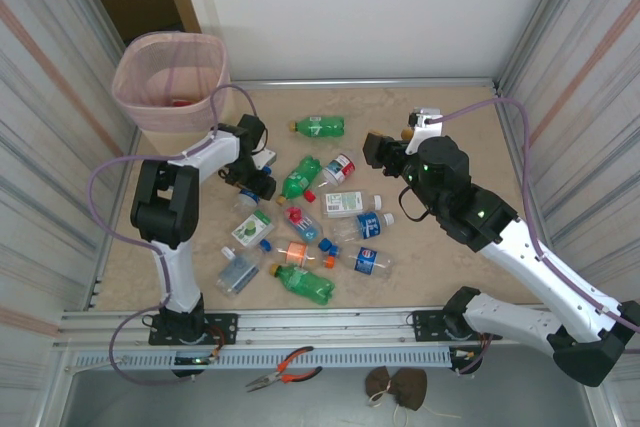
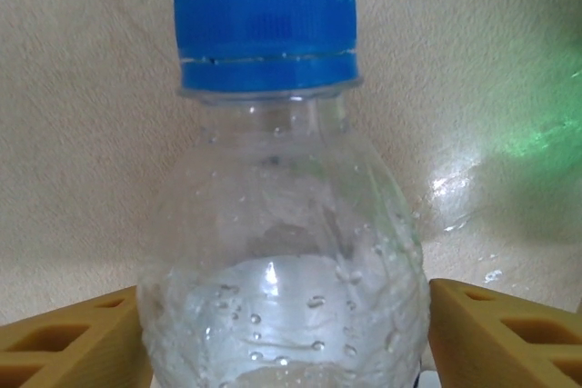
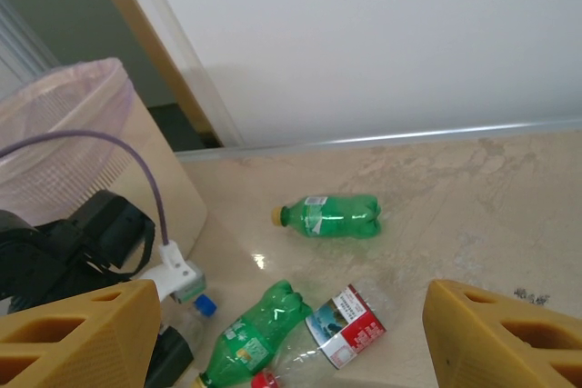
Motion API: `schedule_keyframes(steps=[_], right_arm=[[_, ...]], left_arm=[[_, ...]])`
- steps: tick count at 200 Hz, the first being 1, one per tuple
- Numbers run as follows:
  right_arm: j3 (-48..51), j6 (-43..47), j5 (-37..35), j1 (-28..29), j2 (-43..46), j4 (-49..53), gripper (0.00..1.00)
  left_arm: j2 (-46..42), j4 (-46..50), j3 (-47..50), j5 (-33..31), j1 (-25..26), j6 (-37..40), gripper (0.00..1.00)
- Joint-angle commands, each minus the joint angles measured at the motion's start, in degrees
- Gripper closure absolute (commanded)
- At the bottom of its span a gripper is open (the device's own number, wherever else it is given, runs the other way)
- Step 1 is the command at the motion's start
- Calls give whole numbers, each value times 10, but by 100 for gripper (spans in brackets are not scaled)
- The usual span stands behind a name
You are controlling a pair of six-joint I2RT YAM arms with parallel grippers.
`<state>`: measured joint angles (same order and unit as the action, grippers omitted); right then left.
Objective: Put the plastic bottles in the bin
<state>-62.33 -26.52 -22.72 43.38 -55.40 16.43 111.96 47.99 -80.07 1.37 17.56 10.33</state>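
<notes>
My left hand (image 2: pixel 282 320) straddles a blue-capped clear bottle (image 2: pixel 273 224) at the desk's (image 1: pixel 450 247) left | my right hand (image 3: pixel 286 315) gapes empty, far right.

The bin (image 1: pixel 127 87), a tall beige basket with a pink liner folded over its rim, stands at the far-left corner of the tabletop (image 1: pixel 460 107); the plastic bottles (image 1: pixel 350 203) lie scattered on their sides mid-tabletop, clear or green, with blue, red or orange caps; 1 green bottle (image 1: pixel 320 126) lies apart near the far edge, cap pointing left; 1 clear bottle (image 2: pixel 282 270), blue-capped, droplets on its inner wall, appears close up in the left wrist view, cap toward the top.
</notes>
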Motion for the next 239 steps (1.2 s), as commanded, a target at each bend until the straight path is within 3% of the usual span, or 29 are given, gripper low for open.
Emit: schedule_keyframes(steps=[1, 125, 239], right_arm=[[6, -8, -7, -6, 5, -2, 25], [4, -10, -10, -6, 10, 3, 25], [-1, -9, -7, -6, 8, 1, 25]], left_arm=[[3, 23, 4, -3, -8, 4, 29], [-38, 22, -2, 9, -7, 9, 46], [-198, 21, -144, 145, -16, -18, 45]])
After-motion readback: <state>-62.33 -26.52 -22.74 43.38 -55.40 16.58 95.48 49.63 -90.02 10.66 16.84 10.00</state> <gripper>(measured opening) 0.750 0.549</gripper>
